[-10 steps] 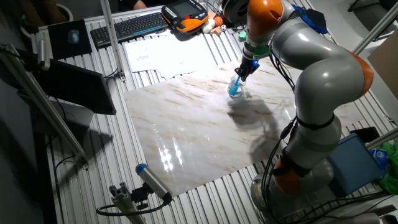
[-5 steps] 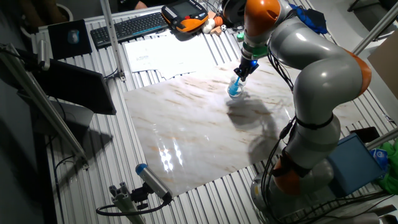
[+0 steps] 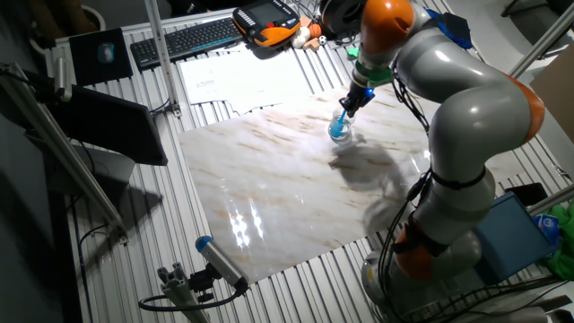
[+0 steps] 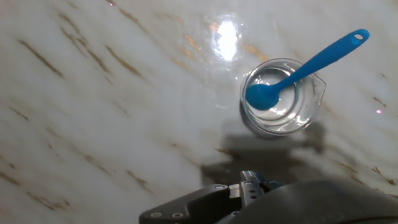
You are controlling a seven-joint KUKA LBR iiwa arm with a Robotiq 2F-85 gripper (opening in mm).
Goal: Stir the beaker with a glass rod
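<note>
The slatted metal table [image 3: 134,224] is largely covered by a marble-patterned slab [image 3: 269,179] [image 4: 93,93], on which bright lamp glare is reflected. The right of the fixed view is filled by the grey and orange arm [image 3: 475,108]; the slab's right edge is blocked by it and a broad shadow is thrown beneath it. From the slab's centre, a blue box [image 3: 511,233] is seen at 4 o'clock, partly hidden behind the arm's base. White papers [image 3: 233,76] are laid at 12 o'clock, touching the slab's far edge, with a black keyboard [image 3: 193,38] and an orange handheld controller [image 3: 266,22] beyond them. A thick grey cylinder with a blue tip [image 3: 220,260] is held in a bracket at 7 o'clock, off the slab's near corner.

The beaker [image 3: 340,132] [image 4: 280,99] is stood upright on the slab at 2 o'clock, well apart from everything else. The glass rod [image 3: 342,121] [image 4: 311,62], seen in the hand view as an opaque blue, spoon-shaped stick, is rested inside it, its broad end on the bottom and its handle leaned over the rim toward 2 o'clock.

The gripper [image 3: 357,97] [image 4: 249,183] is hung just above the beaker, at its 1 o'clock in the fixed view. Only its dark underside is caught at the hand view's lower edge, cut off, so the gap of the pincer cannot be told. In the hand view, the rod is touched by nothing but the beaker.
</note>
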